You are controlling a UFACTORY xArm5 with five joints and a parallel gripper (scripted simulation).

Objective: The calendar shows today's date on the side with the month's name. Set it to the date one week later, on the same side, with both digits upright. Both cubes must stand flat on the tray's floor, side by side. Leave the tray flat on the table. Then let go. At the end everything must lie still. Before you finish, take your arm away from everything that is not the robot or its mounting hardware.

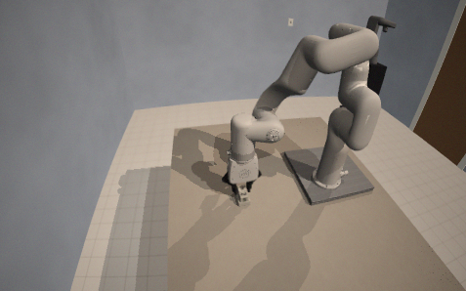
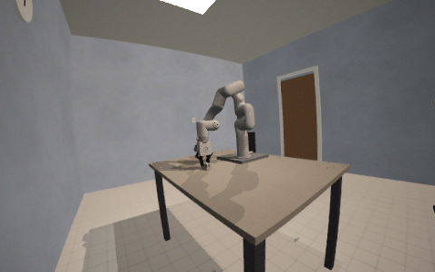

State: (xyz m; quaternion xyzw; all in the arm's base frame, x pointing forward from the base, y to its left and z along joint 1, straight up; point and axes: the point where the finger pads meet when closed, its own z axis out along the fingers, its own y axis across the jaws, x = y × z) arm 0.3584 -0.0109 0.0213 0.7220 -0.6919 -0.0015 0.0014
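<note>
My gripper (image 1: 242,195) points straight down at the table, left of the arm's base. A small pale cube (image 1: 242,199) stands on the table top between the fingertips. The fingers stand apart and no longer press on it. In the exterior view the gripper (image 2: 204,165) is small and far away, with the pale cube (image 2: 206,168) at its tips. A dark shape (image 1: 226,179) shows behind the gripper body; I cannot tell what it is. The tray, the second cube and any digits are too small or hidden to make out.
The arm's grey base plate (image 1: 327,176) lies to the right of the gripper. The table's left edge is near the gripper; a brown door (image 2: 300,118) is in the far wall.
</note>
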